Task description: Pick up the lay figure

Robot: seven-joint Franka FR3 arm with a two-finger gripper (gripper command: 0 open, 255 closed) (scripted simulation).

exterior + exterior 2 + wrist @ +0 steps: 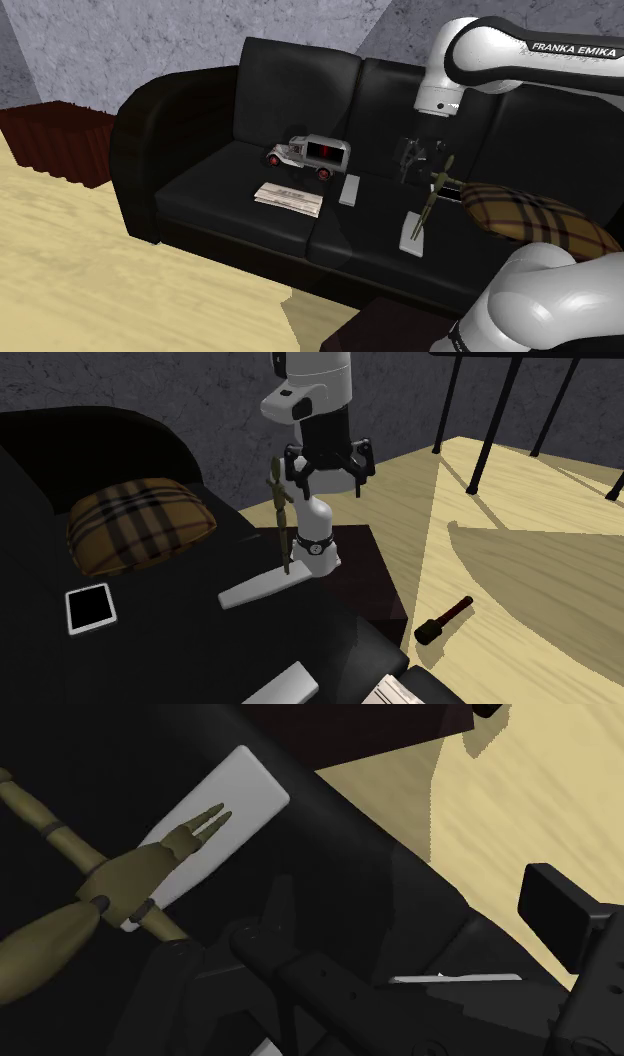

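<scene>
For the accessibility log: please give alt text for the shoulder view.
The black claw hangs open beside an upright olive lay figure on a grey base, over a black sofa. A toy car, papers and a plaid cushion also lie on the seat.

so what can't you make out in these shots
- Lay figure: wrist view, cut off by the picture's edge, so its whole pose is unclear.
- Gripper: shoulder view, black against the black sofa, outline hard to trace.
- Small dark object on the floor: second exterior view, too small to name.
- Papers on the seat: shoulder view, print too small to read.
</scene>
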